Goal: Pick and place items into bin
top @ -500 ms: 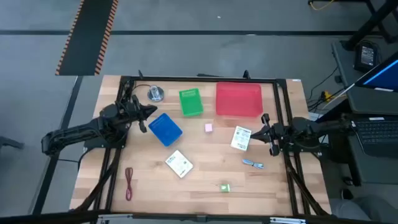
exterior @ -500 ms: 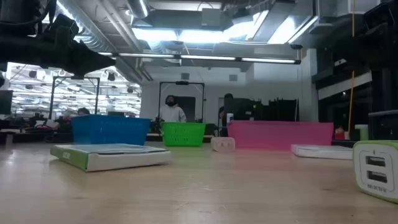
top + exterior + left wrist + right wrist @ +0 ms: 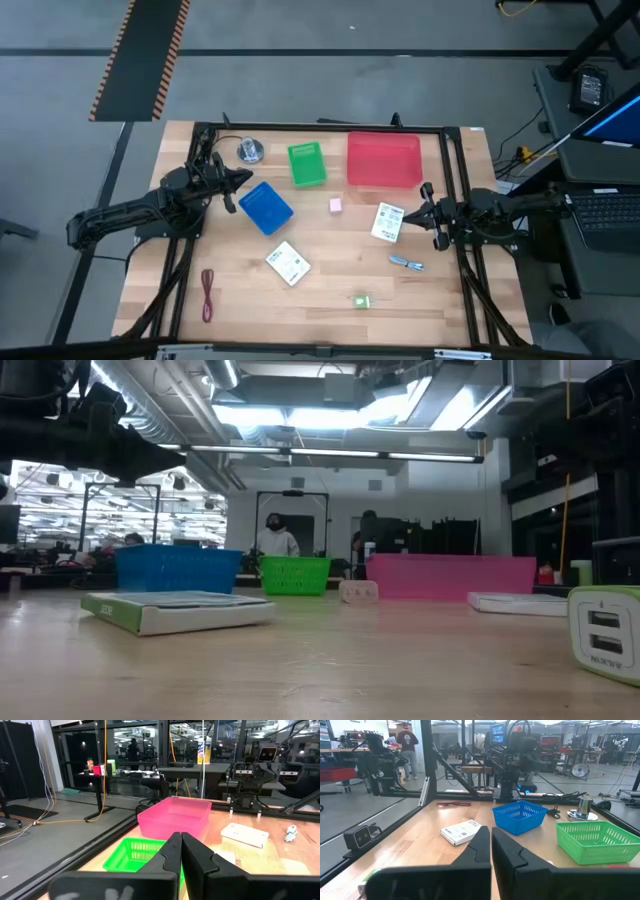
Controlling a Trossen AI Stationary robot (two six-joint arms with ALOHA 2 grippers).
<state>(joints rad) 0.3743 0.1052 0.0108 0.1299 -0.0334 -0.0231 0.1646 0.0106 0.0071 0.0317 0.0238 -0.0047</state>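
Both grippers are shut, touch nothing and hover over the table. My left gripper (image 3: 243, 179) (image 3: 180, 851) is at the blue bin's (image 3: 266, 207) far left corner. My right gripper (image 3: 418, 211) (image 3: 491, 844) is just right of one white green-printed packet (image 3: 387, 222). The second packet (image 3: 288, 263) lies flat mid-table. Also flat on the wood are the pink cube (image 3: 335, 205), the green block (image 3: 362, 300), the dark red cord (image 3: 207, 293) and the blue-silver piece (image 3: 405, 263). A black cable (image 3: 553, 812) lies by the silver object.
A green bin (image 3: 306, 165) and a red bin (image 3: 384, 160) stand along the far edge, with the round silver metal object (image 3: 249, 150) to their left. A black frame (image 3: 320, 127) rings the table. People show in the room behind (image 3: 277, 538).
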